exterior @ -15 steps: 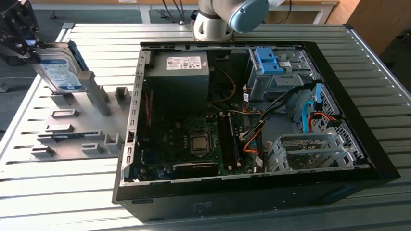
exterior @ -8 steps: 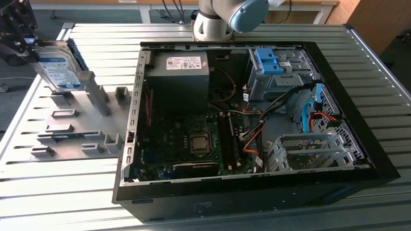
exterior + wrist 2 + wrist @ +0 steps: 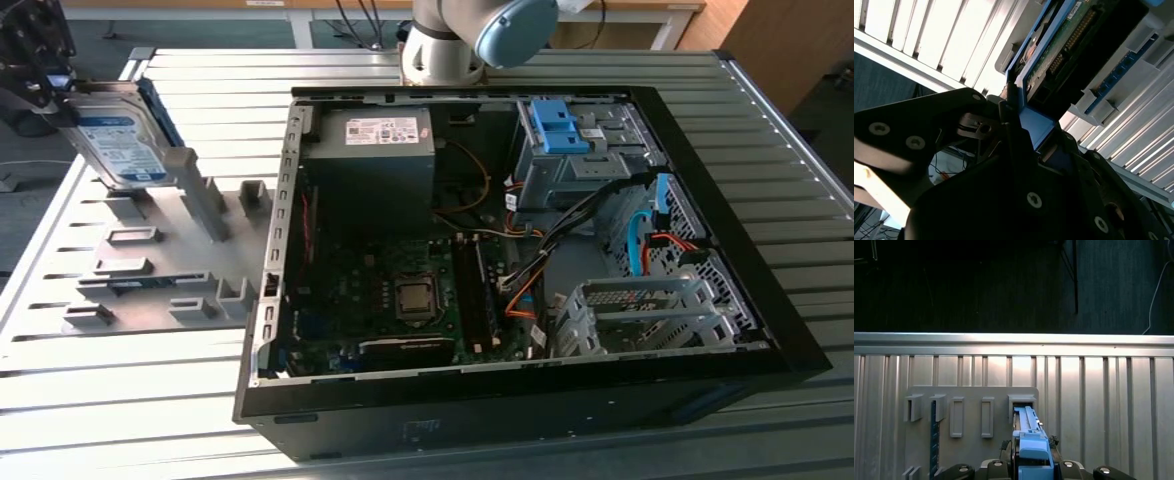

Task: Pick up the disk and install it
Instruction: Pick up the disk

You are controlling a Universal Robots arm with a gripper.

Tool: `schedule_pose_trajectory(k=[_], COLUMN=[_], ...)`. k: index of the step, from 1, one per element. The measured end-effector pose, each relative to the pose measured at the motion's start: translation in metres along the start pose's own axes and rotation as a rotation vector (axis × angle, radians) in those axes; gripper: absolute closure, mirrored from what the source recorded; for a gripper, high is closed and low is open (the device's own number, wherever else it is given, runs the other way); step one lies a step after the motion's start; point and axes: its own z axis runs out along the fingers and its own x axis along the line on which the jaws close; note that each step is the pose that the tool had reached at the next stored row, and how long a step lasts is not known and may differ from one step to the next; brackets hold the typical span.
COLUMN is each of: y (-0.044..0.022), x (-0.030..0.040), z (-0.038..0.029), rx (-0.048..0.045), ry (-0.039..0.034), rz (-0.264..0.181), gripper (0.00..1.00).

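Note:
The disk (image 3: 120,145), silver-grey with a white-and-blue label and blue side rails, stands on edge at the exterior view's far left. Its lower end is at a slot of the grey holder plate (image 3: 134,270). My gripper (image 3: 51,85) is at the disk's upper end and shut on it. In the first wrist view the blue rail of the disk (image 3: 1029,437) runs from between my gripper (image 3: 1029,467) out to the holder's slot (image 3: 1022,401). The second wrist view shows the disk's green circuit side (image 3: 1054,55) clamped by the dark fingers (image 3: 1009,125).
An open computer case (image 3: 747,250) lies on the slatted metal table (image 3: 134,400) at the exterior view's right. Inside are a dark-grey power supply (image 3: 367,165), a blue latch piece (image 3: 558,128) and a grey drive cage (image 3: 654,315). The arm's base (image 3: 447,45) stands behind the case.

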Motion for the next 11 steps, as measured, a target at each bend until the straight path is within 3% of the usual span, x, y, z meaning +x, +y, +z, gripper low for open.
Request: schedule_pose_trajectory(k=[11], y=[0.0003], x=[-0.0003], z=[-0.0084], rx=[0.0], ry=[0.0], rz=[0.0], gripper=[0.64])
